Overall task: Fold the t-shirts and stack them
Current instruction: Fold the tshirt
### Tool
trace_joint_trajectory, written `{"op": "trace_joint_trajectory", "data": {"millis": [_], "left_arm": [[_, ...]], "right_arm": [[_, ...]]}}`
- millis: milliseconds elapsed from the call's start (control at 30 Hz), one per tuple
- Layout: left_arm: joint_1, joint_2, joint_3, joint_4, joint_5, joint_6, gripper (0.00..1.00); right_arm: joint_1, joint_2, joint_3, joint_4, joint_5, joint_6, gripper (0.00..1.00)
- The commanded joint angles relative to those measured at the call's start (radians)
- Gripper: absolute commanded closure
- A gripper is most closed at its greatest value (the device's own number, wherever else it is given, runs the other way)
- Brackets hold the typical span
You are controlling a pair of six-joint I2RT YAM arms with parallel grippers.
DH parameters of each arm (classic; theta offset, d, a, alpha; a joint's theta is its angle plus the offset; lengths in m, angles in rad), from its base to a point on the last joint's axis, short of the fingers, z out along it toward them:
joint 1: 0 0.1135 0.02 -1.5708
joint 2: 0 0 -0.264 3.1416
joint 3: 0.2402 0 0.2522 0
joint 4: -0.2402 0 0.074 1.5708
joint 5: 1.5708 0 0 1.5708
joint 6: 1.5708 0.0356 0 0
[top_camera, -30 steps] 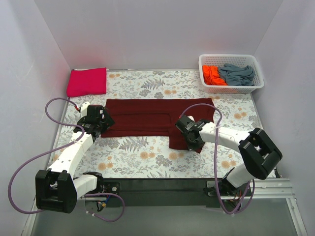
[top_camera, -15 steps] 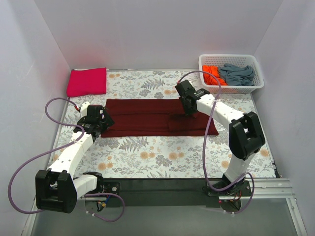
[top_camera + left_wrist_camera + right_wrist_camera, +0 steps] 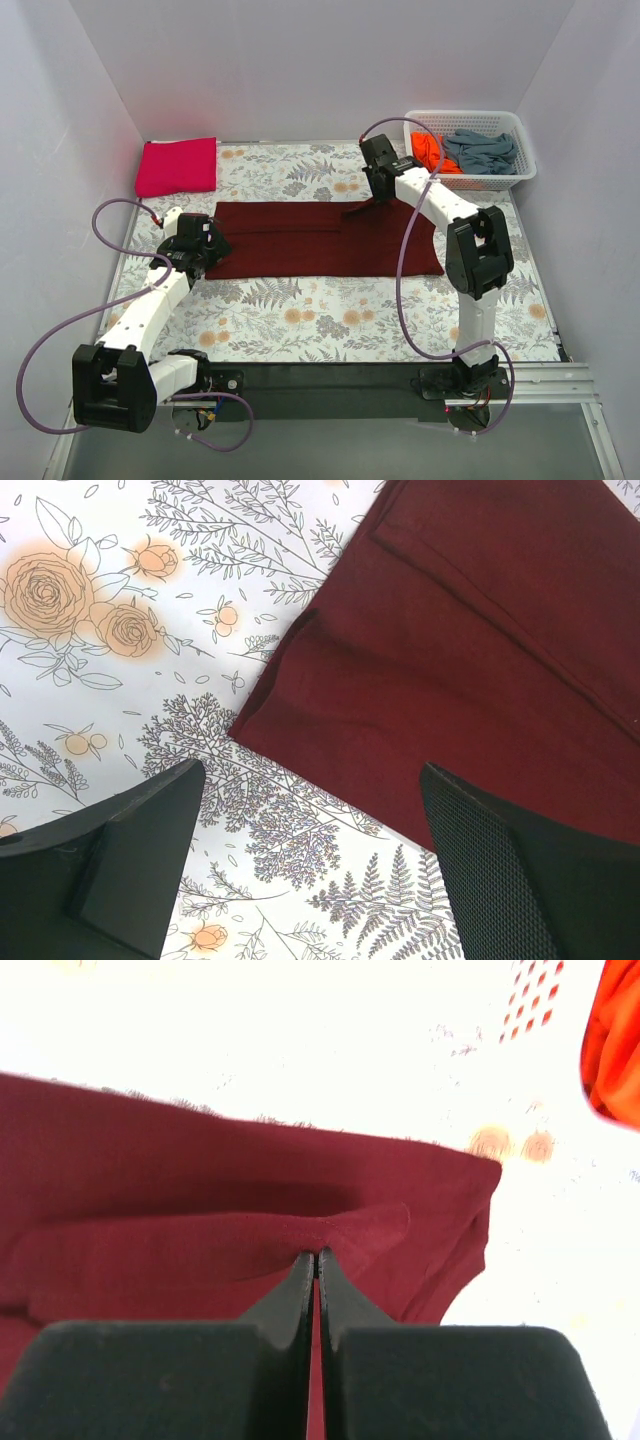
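My right gripper (image 3: 377,205) pinches a raised flap of the maroon t-shirt (image 3: 300,240) lying flat on the floral table cloth (image 3: 300,310), my left gripper (image 3: 310,775) gapes above its left end; I judge the fold must land square, edges matched, before I release.

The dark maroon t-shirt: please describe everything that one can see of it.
The dark maroon t-shirt is plain soft cloth, folded into a long band with layered edges. It lies flat across the floral table cloth. The right pincer is shut on a small ridge of cloth near its far right edge, which stands raised in a peak. The open left pincer straddles its near left corner; whether it touches the shirt I cannot tell.
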Motion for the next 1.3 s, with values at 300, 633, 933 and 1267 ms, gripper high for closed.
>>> {"op": "trace_joint_trajectory", "data": {"millis": [300, 633, 933, 1267], "left_arm": [[-0.005, 0.031, -0.003, 0.012, 0.021, 0.01, 0.15], [-0.005, 0.044, -0.001, 0.014, 0.026, 0.0, 0.16], [-0.004, 0.131, 0.061, -0.011, 0.076, -0.034, 0.17], [0.009, 0.289, 0.16, -0.029, 0.09, -0.066, 0.2]], "right_arm": [[-0.042, 0.105, 0.083, 0.104, -0.01, -0.057, 0.99], [-0.047, 0.014, 0.006, 0.095, -0.005, -0.023, 0.46], [-0.171, -0.354, -0.417, 0.083, -0.232, 0.141, 0.45], [-0.439, -0.613, -0.838, 0.286, -0.582, 0.23, 0.43]]}}
